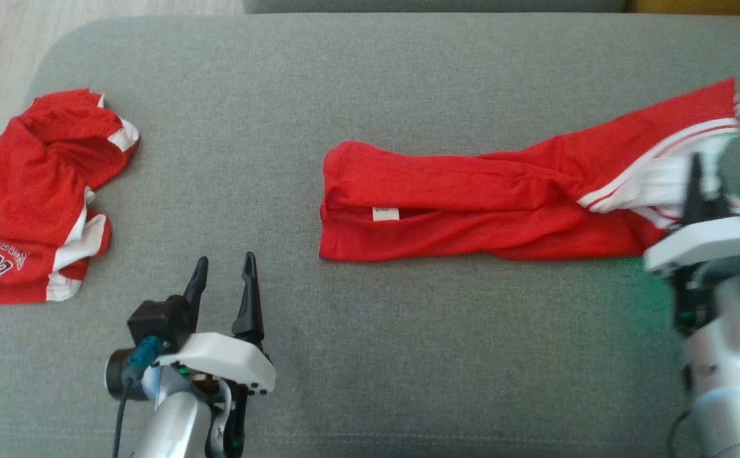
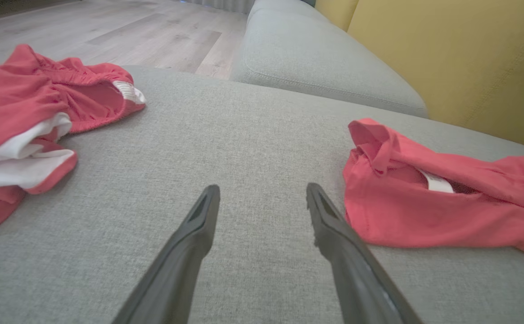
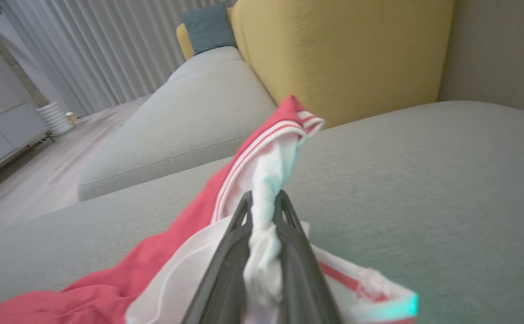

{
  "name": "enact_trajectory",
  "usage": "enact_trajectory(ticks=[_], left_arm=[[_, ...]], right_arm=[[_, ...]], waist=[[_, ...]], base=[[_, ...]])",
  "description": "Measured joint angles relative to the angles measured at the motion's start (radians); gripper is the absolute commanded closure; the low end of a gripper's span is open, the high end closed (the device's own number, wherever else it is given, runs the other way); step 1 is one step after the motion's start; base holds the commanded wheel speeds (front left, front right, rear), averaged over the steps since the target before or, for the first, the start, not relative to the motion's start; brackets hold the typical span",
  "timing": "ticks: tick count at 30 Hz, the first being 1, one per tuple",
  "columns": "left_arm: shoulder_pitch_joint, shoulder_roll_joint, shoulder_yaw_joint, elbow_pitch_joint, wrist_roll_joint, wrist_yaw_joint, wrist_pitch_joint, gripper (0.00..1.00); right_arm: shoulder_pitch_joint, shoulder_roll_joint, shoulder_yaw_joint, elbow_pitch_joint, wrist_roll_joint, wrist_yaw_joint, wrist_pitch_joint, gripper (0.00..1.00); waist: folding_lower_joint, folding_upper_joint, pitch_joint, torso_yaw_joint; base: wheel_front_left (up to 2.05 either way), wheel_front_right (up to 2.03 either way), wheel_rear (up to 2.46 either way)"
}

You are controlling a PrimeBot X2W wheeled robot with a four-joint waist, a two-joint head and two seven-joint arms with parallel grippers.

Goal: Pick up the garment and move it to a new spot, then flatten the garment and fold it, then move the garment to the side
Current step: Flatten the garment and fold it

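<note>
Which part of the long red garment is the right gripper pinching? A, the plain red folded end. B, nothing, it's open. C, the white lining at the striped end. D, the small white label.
C: the right gripper is shut on a bunch of white lining at the striped end of the garment, well away from the label.

Left pincer [image 1: 225, 257] wide, right pincer [image 3: 264, 195] tight.

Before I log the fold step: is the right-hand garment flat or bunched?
Bunched: the garment lies creased and twisted, white-lined end pinched in the right gripper.
</note>
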Motion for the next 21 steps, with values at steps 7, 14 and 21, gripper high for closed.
enact_trajectory(ticks=[7,14,21], left_arm=[[0.004,0.0,-0.031,0.005,-0.004,0.0,0.0,0.0],[0.014,0.001,-0.062,0.009,-0.012,-0.008,0.0,0.0],[0.013,0.004,-0.13,0.01,-0.027,-0.011,0.0,0.0]], right_arm=[[0.061,0.075,0.199,-0.123,0.073,0.0,0.003,1.0],[0.081,0.087,0.393,-0.223,0.169,0.0,0.07,1.0],[0.083,0.111,0.533,-0.245,0.238,0.0,0.106,1.0]], waist=[[0.0,0.0,-0.021,0.005],[0.0,0.0,-0.034,0.046],[0.0,0.0,-0.038,0.127]], base=[[0.0,0.0,0.0],[0.0,0.0,0.0],[0.0,0.0,0.0]])
